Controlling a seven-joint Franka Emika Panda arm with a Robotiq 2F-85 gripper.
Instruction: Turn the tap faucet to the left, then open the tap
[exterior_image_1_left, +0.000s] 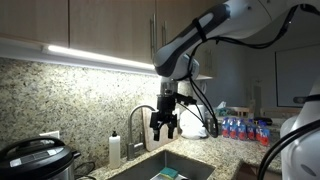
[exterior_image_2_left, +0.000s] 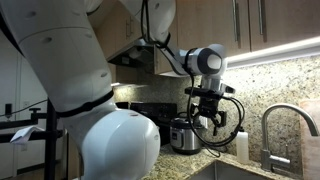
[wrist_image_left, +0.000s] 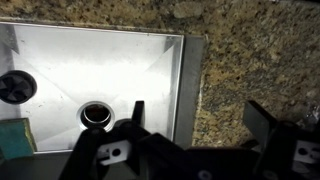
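The tap faucet (exterior_image_1_left: 139, 116) is a slim silver gooseneck that stands behind the steel sink (exterior_image_1_left: 150, 167); in an exterior view its arch shows at the right edge (exterior_image_2_left: 291, 112). My gripper (exterior_image_1_left: 165, 124) hangs open and empty above the sink's edge, beside the spout and apart from it. In an exterior view the gripper (exterior_image_2_left: 212, 119) is left of the faucet. In the wrist view the open fingers (wrist_image_left: 200, 125) straddle the sink rim (wrist_image_left: 190, 80) and the granite counter (wrist_image_left: 250, 60). The faucet is out of the wrist view.
A white soap bottle (exterior_image_1_left: 115, 150) stands beside the faucet, also seen in an exterior view (exterior_image_2_left: 242, 147). A rice cooker (exterior_image_1_left: 35, 160) sits on the counter. Several water bottles (exterior_image_1_left: 240, 128) stand farther along. The sink drain (wrist_image_left: 95, 113) is below the gripper.
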